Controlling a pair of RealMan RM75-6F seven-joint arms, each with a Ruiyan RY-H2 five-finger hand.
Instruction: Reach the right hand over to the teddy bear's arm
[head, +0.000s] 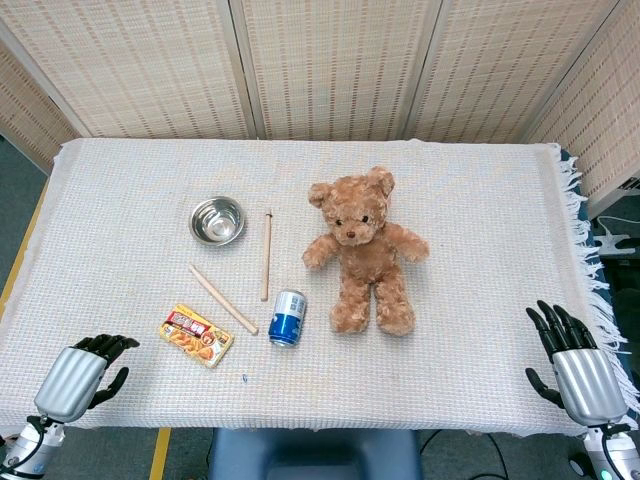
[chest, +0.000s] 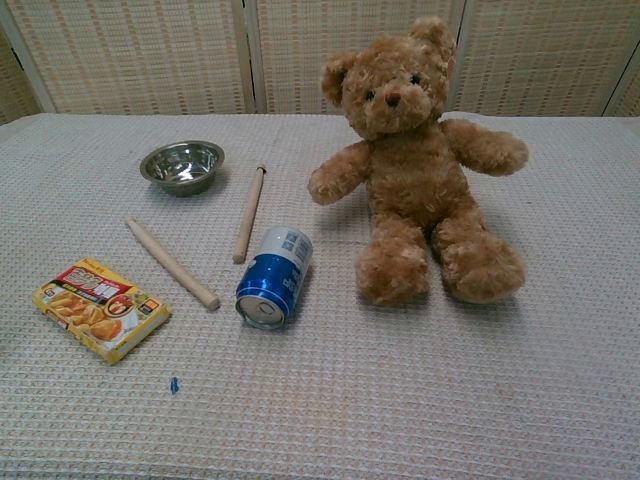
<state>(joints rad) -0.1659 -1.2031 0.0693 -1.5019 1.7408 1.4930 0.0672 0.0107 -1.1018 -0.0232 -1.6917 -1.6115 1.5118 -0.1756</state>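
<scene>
I see teddy bear (head: 365, 250) sitting up mid-counter, right of centre, back toward screens, feet toward me. Arms spread sideways; arm nearer my right hand (head: 410, 243) points toward right counter edge. My right hand (head: 572, 358) sits at near right corner, fingers apart and extended, holding nothing, well apart from bear. My left hand (head: 82, 373) at near left corner, fingers loosely curled, nothing in it. Blue can (chest: 274, 277) on its side just left of bear's legs.
</scene>
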